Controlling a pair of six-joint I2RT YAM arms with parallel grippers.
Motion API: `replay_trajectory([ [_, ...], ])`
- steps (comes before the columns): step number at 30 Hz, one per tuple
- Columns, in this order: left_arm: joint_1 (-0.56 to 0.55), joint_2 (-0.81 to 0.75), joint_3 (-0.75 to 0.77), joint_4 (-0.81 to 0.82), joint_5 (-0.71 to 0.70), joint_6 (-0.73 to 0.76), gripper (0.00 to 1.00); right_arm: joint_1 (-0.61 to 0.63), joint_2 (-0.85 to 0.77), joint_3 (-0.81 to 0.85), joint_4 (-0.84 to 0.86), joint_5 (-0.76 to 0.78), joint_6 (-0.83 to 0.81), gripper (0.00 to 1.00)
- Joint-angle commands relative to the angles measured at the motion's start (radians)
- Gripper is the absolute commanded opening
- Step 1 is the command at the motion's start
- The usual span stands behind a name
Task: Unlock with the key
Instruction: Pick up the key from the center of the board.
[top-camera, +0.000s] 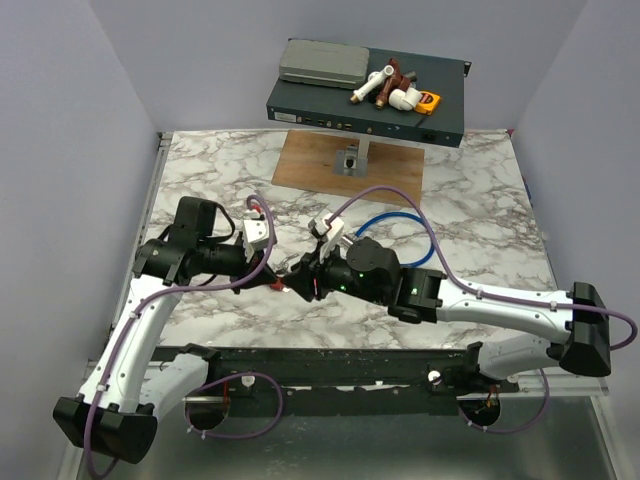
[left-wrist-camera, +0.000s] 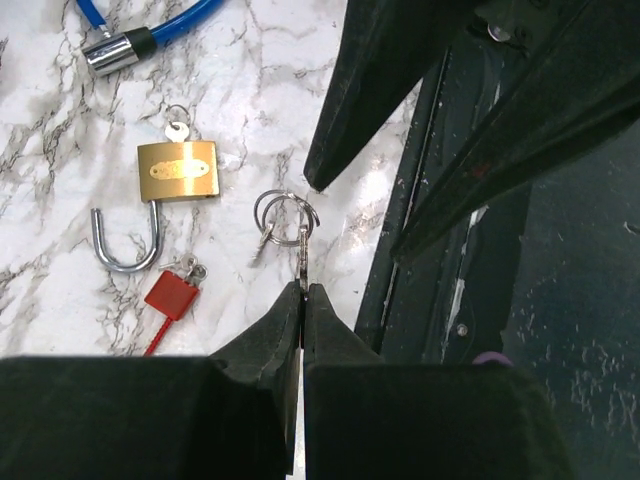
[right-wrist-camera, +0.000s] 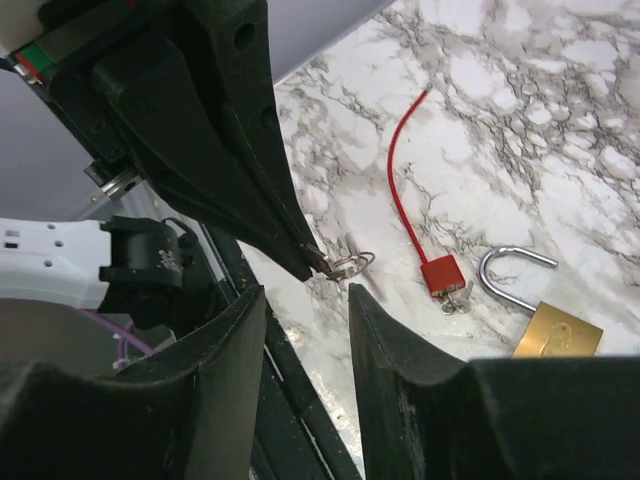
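Nothing on the bench (top-camera: 480, 200) is a true container. The nearest is the dark flat unit (top-camera: 310, 100) raised on a stand at the far edge, over a wooden board (top-camera: 300, 165). On it we see a grey case (top-camera: 322, 63), some pipe fittings (top-camera: 385, 85) and a yellow tape measure (top-camera: 430, 98).

Only the wrist views show the small things clearly. In the left wrist view the left gripper (left-wrist-camera: 302, 292) is pinched tight on a thin key (left-wrist-camera: 303, 255) seen edge-on. That key hangs from a key ring (left-wrist-camera: 285, 212) well above the bench.

Left of the ring lies a brass padlock (left-wrist-camera: 177, 170), with one leg of its shackle (left-wrist-camera: 125, 245) free and a second key (left-wrist-camera: 177, 128) at its base. A small red cable lock (left-wrist-camera: 170, 295) lies beside it, and the chrome end of a blue cable lock (left-wrist-camera: 110, 52) lies beyond.

The right wrist view shows the right gripper (right-wrist-camera: 305, 295) partly open and holding nothing, its tips just short of the ring. The top view shows the ring only faintly between both wrists.
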Motion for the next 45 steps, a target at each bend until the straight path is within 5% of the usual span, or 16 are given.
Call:
replay_trajectory([
  [1,-0.014,0.046,0.120,-0.219,0.000,0.173,0.00,0.008,-0.081,-0.014,0.001,-0.037,0.005,0.43],
  [12,-0.156,0.166,0.491,-0.604,-0.031,0.227,0.00,0.006,-0.293,-0.060,0.015,-0.059,-0.145,0.57],
  [21,-0.231,0.190,0.608,-0.605,0.065,0.129,0.00,0.006,-0.288,-0.059,0.126,-0.285,-0.121,0.56],
  [30,-0.238,0.197,0.601,-0.605,0.078,0.130,0.00,0.006,-0.232,-0.023,0.129,-0.329,-0.113,0.55],
  [41,-0.248,0.186,0.567,-0.605,0.075,0.143,0.00,0.005,-0.168,0.012,0.131,-0.320,-0.137,0.44],
  [45,-0.250,0.182,0.563,-0.605,0.073,0.142,0.00,0.006,-0.170,0.011,0.131,-0.305,-0.144,0.27],
])
